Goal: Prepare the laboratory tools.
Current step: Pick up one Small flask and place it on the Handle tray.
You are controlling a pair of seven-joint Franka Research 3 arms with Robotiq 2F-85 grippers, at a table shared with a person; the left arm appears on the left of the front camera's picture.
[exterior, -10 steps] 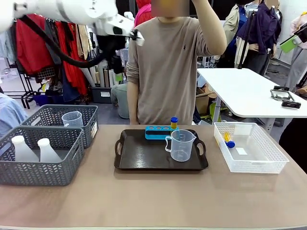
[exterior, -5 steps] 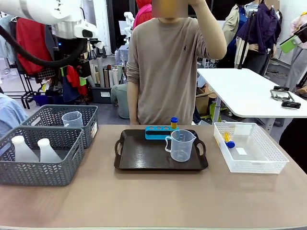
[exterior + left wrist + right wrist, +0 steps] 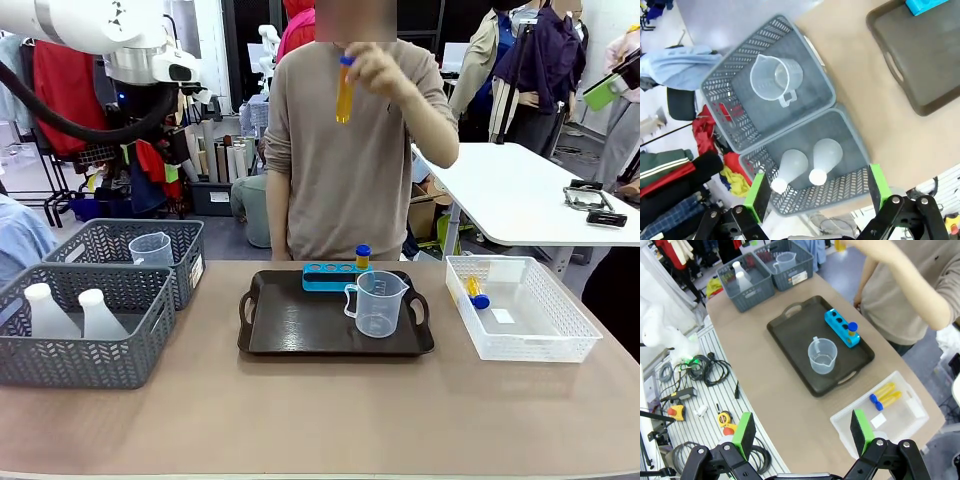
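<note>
A person holds an orange-yellow tube (image 3: 344,90) with a blue cap up at chest height. Another tube (image 3: 363,257) stands in the blue rack (image 3: 333,275) on the dark tray (image 3: 300,330), beside a clear measuring jug (image 3: 378,303). Two more tubes (image 3: 885,395) lie in the white mesh basket (image 3: 555,335). A second jug (image 3: 776,77) sits in one grey basket and two whitish flasks (image 3: 825,159) in the other. My left gripper (image 3: 817,192) hangs open high above the flasks. My right gripper (image 3: 802,432) is open, high at the table's right end.
The two grey baskets (image 3: 110,365) stand at the table's left, the tray in the middle, the white basket at the right. The person's arm (image 3: 900,275) reaches over the far side. Cables and tools (image 3: 700,375) lie on a white slatted surface beside the table.
The person's hand has come down from above the frame, bringing the tube into view. My left arm swung leftward a second ago and has held nearly still since.
</note>
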